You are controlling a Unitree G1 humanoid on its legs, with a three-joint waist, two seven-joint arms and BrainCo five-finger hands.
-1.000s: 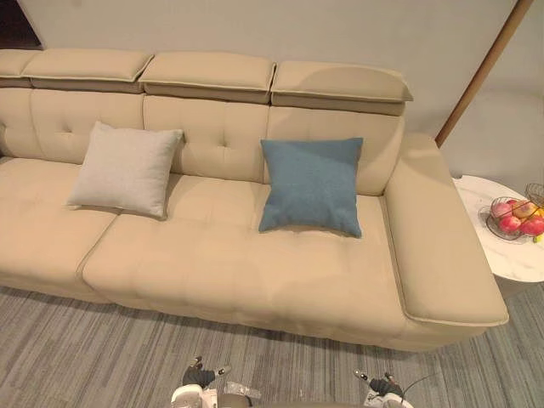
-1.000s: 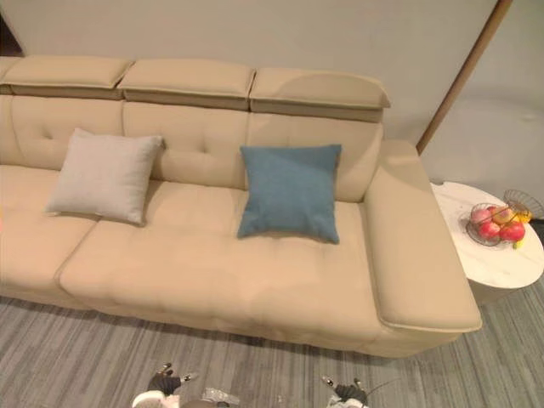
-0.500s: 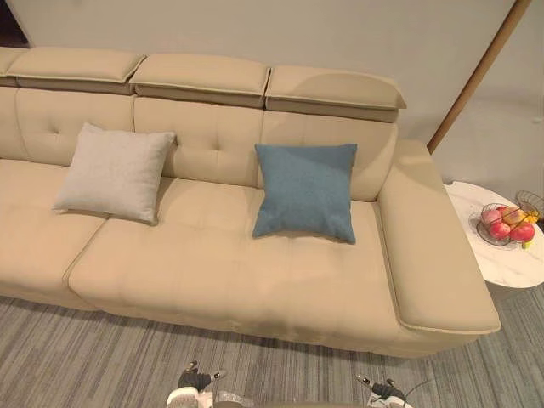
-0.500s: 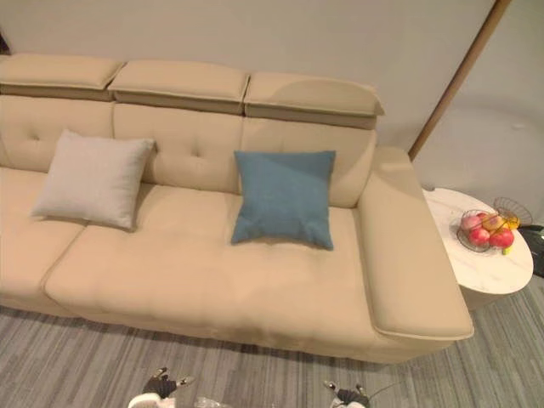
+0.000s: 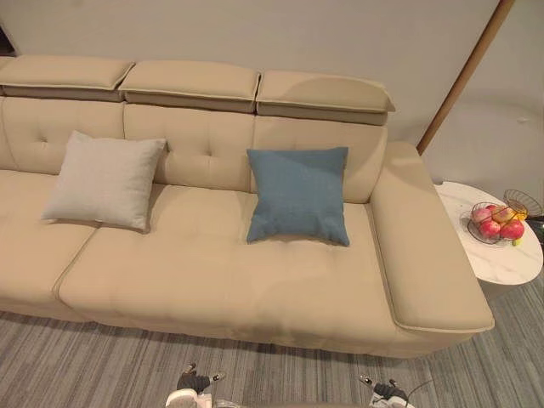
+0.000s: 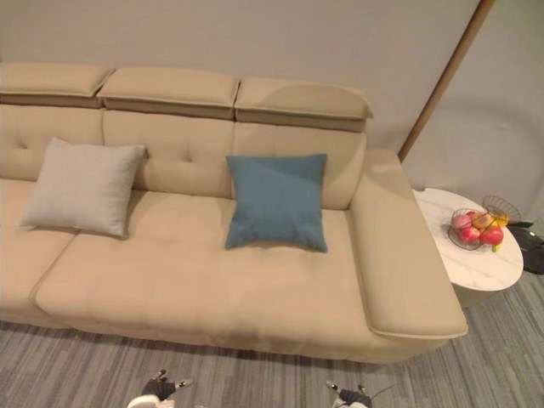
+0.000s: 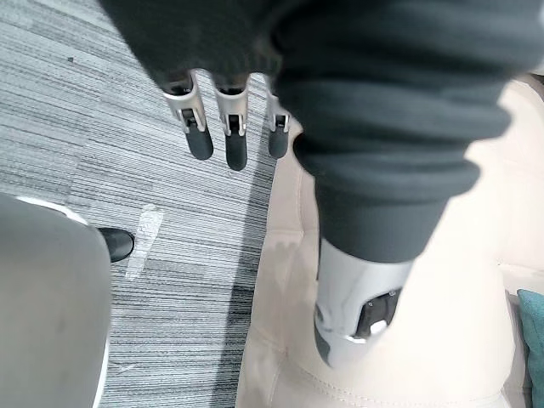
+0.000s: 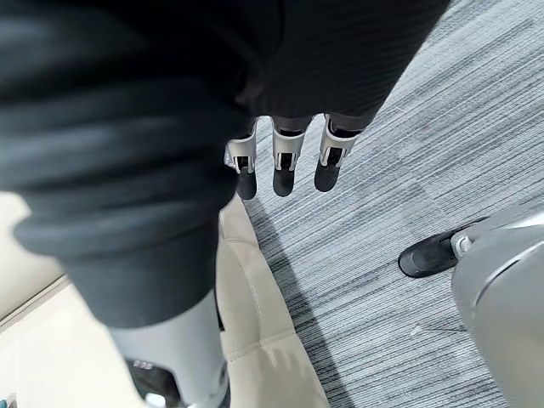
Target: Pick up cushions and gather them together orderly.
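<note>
Two cushions lean apart against the back of a beige sofa point(image 5: 229, 272). The light grey cushion point(image 5: 104, 180) stands toward the left and the blue cushion point(image 5: 297, 195) near the right armrest point(image 5: 421, 246). My left hand point(image 7: 200, 127) hangs low in front of the sofa's front edge, above the carpet. It is open, with straight fingers and nothing in it. My right hand point(image 8: 285, 161) hangs the same way beside the sofa's edge point(image 8: 255, 314), open and holding nothing. Both hands are well short of the cushions.
A round white side table point(image 5: 497, 255) stands right of the armrest, carrying a wire basket of fruit point(image 5: 493, 223). A wooden pole point(image 5: 459, 76) slants up the wall behind it. Grey striped carpet point(image 5: 102, 365) runs along the sofa's front.
The whole picture has shifted left, so the camera has moved. Both cushions keep their places on the sofa.
</note>
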